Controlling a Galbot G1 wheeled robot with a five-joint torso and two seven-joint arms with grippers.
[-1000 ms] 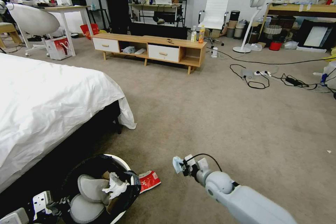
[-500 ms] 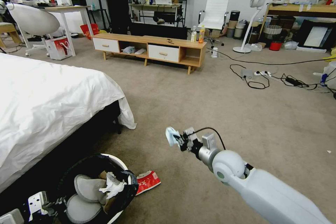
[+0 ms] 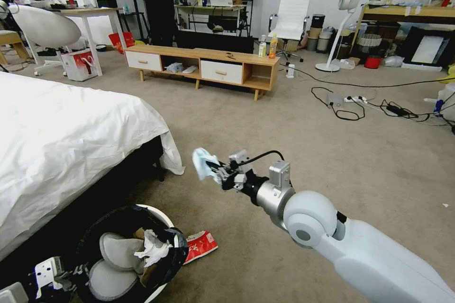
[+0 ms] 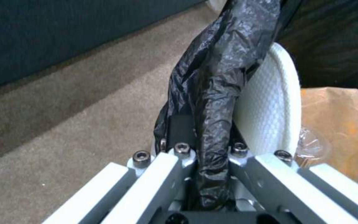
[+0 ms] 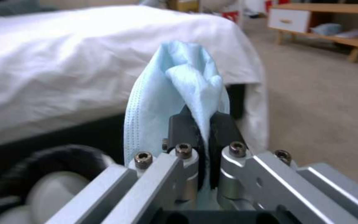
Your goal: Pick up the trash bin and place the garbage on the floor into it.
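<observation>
**Q:** What do you have hold of?

**A:** My right pincer (image 3: 215,173) is clamped on the light blue face mask (image 3: 201,163), held in the air above the floor (image 3: 294,151), right of the bed (image 3: 71,128) corner and farther out than the trash bin (image 3: 163,220). My left pincer (image 4: 202,155) is closed on the bin's rim, pinching the black bag liner (image 4: 220,77) against the white plastic at the near left.

**Q:** What could go wrong?

**A:** I grip the mask by a bunched fold, so most of it hangs free; I judge it could slip out, or catch on a finger when I let go and fail to drop. The bin's mouth is already crowded with its white flaps (image 3: 116,248), a tissue wad (image 3: 151,248) and a brown paper bag (image 4: 340,124), so the mask could land on top and slide off. If the liner creeps under my left pincer, the bin may tilt. The red-white snack wrapper (image 3: 199,246) lies on the carpet touching the bin's right side, and a swing of the bin could push it about.

**Q:** What can't you make out?

**A:** The bin's base and much of its wall are cut off at the near edge. How deep the contents go, I cannot tell. The mask's ear loops are hidden in the folds.
</observation>
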